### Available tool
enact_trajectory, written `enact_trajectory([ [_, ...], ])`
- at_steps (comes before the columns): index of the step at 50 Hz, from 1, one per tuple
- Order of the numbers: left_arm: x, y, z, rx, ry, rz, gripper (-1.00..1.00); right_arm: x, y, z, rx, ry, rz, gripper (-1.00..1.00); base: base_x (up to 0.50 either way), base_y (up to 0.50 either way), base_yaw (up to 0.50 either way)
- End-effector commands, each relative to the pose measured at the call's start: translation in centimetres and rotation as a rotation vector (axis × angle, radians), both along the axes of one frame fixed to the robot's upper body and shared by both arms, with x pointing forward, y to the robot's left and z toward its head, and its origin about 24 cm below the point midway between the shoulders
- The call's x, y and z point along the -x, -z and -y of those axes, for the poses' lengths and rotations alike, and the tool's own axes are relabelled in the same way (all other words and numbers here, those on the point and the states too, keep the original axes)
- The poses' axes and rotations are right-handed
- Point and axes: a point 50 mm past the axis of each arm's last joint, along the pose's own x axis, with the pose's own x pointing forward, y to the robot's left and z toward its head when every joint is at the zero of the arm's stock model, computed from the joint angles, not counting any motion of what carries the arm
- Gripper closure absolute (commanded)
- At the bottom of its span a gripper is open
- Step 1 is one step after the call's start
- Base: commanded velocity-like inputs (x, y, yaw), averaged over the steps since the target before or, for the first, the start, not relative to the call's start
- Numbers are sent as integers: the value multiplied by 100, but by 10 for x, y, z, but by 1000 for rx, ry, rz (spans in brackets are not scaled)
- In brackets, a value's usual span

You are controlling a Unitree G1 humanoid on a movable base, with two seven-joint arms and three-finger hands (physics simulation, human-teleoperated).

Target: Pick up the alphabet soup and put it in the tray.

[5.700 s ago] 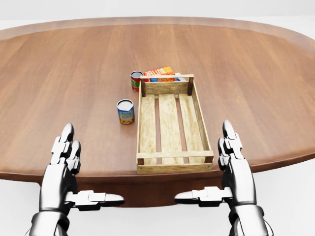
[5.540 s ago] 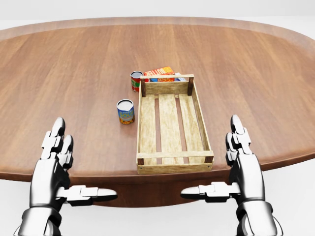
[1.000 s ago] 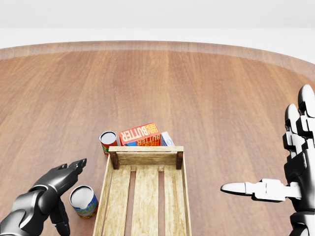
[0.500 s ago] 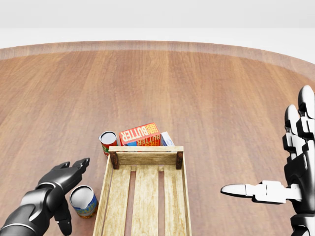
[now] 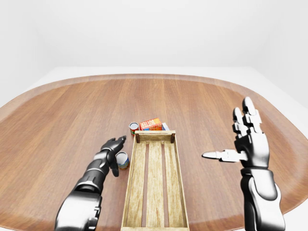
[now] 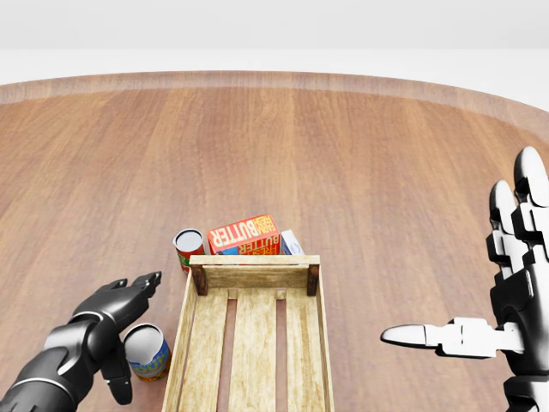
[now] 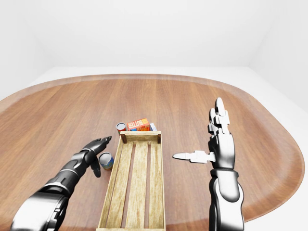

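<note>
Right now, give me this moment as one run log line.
phase: reaching | left robot hand: open beside blue can | right robot hand: open, raised | wooden tray: empty | red can, butter box: beyond tray

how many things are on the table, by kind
cans: 2 — blue-labelled can, red-labelled can
boxes: 2 — butter box, pale blue box to the right of it
wooden tray: 1
total: 5
</note>
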Motion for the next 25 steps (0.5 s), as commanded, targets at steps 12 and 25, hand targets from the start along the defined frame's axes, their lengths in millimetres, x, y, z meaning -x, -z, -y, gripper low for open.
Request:
enact_trajectory([
  [12, -2, 1, 8, 54, -4, -48, -100, 2, -4, 1, 3, -3, 19, -100, 0, 0, 0],
  [25, 4, 7, 10, 40, 7, -53, 93, 5, -7, 1, 1, -2, 31, -100, 0, 0, 0],
])
